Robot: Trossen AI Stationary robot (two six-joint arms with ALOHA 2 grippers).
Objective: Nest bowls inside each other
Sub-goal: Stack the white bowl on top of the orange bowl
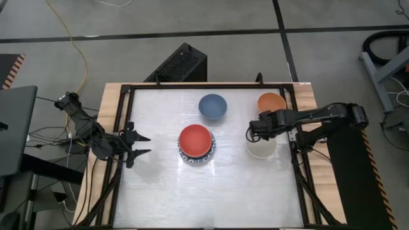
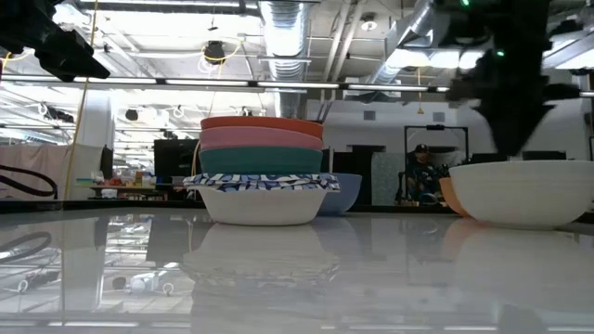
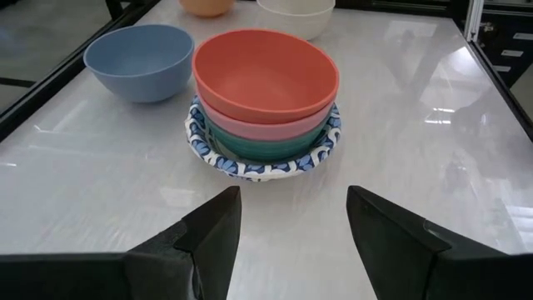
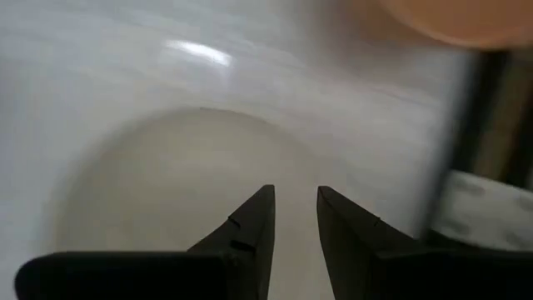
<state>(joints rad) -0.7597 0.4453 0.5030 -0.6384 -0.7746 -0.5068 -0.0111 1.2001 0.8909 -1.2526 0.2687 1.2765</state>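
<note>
A stack of bowls [image 1: 195, 143] stands mid-table: a white bowl with a blue patterned rim [image 3: 250, 162] at the bottom, then green, pink and a red bowl [image 3: 266, 75] on top. A blue bowl [image 1: 213, 106] and an orange bowl [image 1: 272, 102] rest on their bases farther back. A cream bowl [image 1: 262, 148] sits on the table at the right. My right gripper [image 4: 293, 192] hangs above the cream bowl's inside, pointing down, its fingers a little apart with nothing between them. My left gripper [image 3: 291, 208] waits open at the table's left edge, facing the stack.
A dark metal frame [image 1: 204, 85] runs around the white tabletop. A black box [image 1: 179, 64] stands beyond the far edge. Bare tabletop lies in front of the stack toward the near edge.
</note>
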